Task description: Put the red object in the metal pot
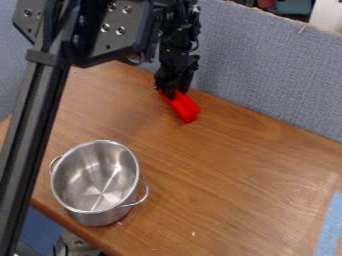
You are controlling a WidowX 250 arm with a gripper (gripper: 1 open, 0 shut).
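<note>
Red object [185, 107] lies flat on the wooden bench [241, 170], near the blue back wall [267, 70], partly hidden by the tool [170, 86]. Tool points down right over its upper-left end; can't tell jaw state or contact. Metal pot [94, 181] sits upright, well apart, near the front-left edge.

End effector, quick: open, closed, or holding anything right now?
End effector: down over the far end of the red object; jaw state and any grip cannot be told from this view.
</note>
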